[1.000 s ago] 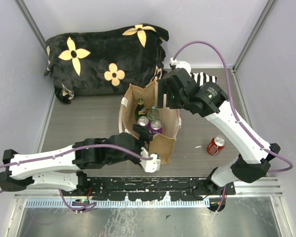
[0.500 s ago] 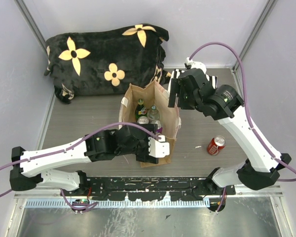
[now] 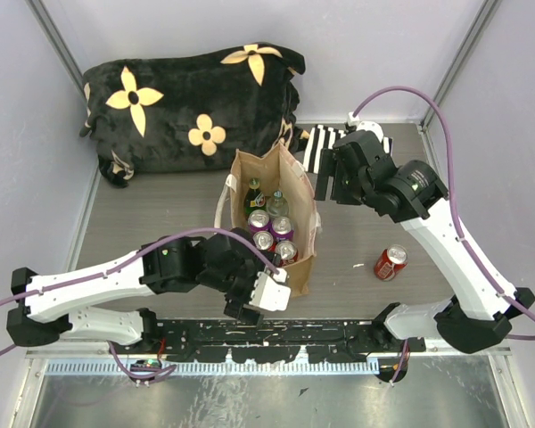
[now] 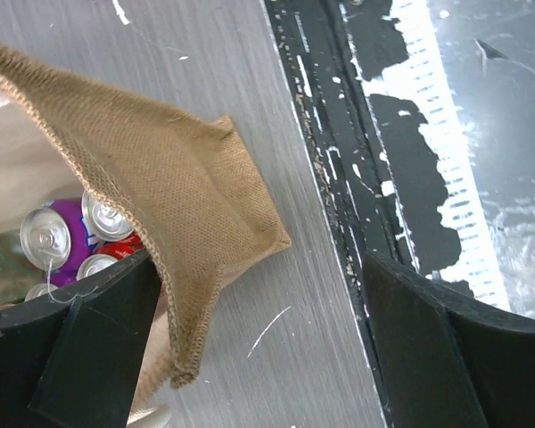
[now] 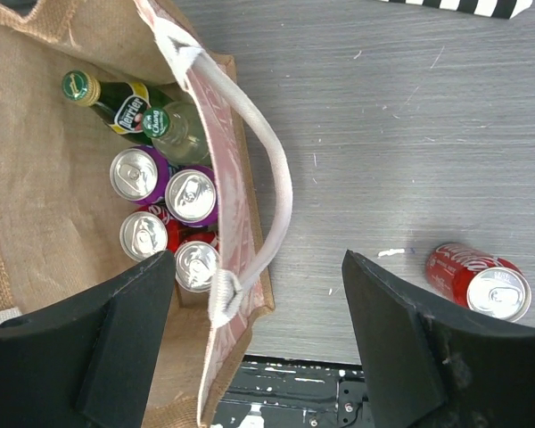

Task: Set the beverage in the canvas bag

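The tan canvas bag (image 3: 296, 267) stands upright mid-table with white handles (image 5: 269, 169). Inside it are green bottles (image 5: 116, 107), purple cans (image 5: 189, 194) and red cans (image 3: 286, 251). Another red beverage can (image 3: 391, 262) stands upright on the table right of the bag, also in the right wrist view (image 5: 478, 281). My left gripper (image 3: 260, 299) is open and empty, just off the bag's near corner (image 4: 205, 205). Above the bag's right rim, my right gripper (image 5: 263, 348) hangs open and holds nothing.
A black blanket with yellow flowers (image 3: 192, 107) fills the back left. A black-and-white striped cloth (image 3: 316, 147) lies behind the bag under the right arm. The black mounting rail (image 3: 276, 339) runs along the near edge, close to the left gripper.
My left gripper has pulled back from over the bag to its near corner, and one more red can now shows inside. My right gripper has drifted right, off the bag's mouth.
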Action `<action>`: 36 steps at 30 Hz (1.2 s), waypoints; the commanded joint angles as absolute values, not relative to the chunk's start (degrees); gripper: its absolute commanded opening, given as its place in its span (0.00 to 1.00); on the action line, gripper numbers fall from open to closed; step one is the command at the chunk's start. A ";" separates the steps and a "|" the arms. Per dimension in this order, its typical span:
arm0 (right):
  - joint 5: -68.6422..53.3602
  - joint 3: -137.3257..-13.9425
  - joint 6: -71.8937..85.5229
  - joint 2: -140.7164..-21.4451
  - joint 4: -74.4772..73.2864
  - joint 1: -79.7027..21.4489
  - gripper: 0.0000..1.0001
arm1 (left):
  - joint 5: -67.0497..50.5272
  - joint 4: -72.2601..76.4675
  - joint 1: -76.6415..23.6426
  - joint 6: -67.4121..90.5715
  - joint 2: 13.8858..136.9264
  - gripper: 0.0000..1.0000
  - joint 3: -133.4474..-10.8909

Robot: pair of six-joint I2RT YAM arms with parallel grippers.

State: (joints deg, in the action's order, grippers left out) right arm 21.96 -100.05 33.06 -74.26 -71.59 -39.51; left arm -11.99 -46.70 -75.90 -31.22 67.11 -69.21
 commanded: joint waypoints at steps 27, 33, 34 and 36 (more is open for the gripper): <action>18.55 -94.11 30.96 -72.55 -74.07 -28.39 0.81 | -17.43 -54.25 -81.19 -60.41 63.64 0.98 -61.74; 17.25 -86.41 26.92 -71.89 -75.31 -19.06 0.81 | -15.45 -53.69 -81.25 -61.05 63.12 0.98 -61.89; 16.24 -85.15 25.62 -71.69 -74.97 -16.58 0.82 | -15.27 -53.66 -81.27 -61.00 62.96 0.98 -61.81; 13.75 -82.60 22.86 -71.44 -74.29 -11.56 0.83 | -14.83 -53.67 -81.25 -60.87 62.68 0.98 -61.63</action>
State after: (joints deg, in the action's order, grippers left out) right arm 17.17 -85.89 28.47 -73.73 -74.70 -18.85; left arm -13.23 -51.31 -80.38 -60.42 63.59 -63.00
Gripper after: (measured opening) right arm 0.816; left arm 0.979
